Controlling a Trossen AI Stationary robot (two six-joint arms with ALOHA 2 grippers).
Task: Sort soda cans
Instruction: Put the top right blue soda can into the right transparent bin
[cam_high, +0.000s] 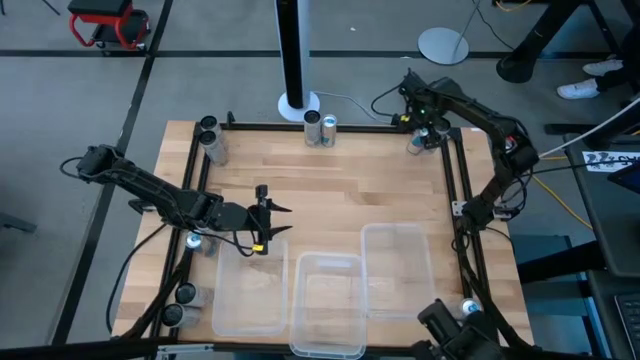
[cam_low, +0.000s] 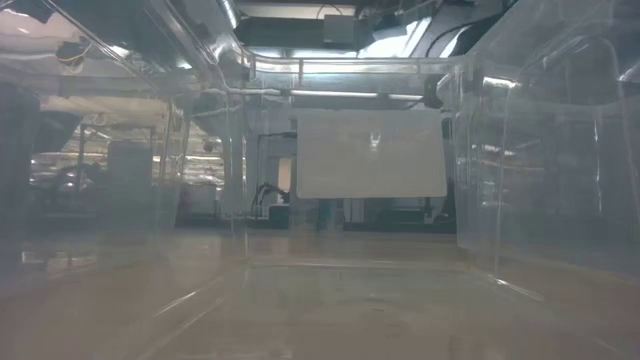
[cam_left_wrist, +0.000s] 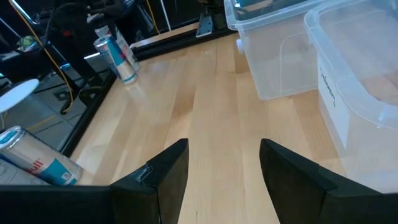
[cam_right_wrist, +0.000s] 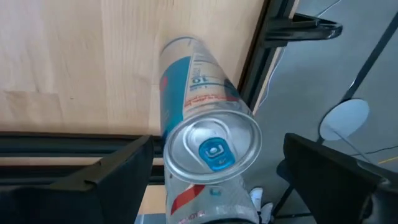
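The right gripper (cam_right_wrist: 214, 171) hangs wide open around an upright soda can (cam_right_wrist: 208, 149) — long axis vertical, tab up; the left gripper (cam_left_wrist: 224, 171) is empty, half-open.

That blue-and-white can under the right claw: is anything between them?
Nothing visible. The right claw hangs open straight over the silver-topped can at the table's far right corner, one finger either side, with only air in the gap.

bare tabletop (cam_high: 340, 190) open; clear bins (cam_high: 325, 290) block front.
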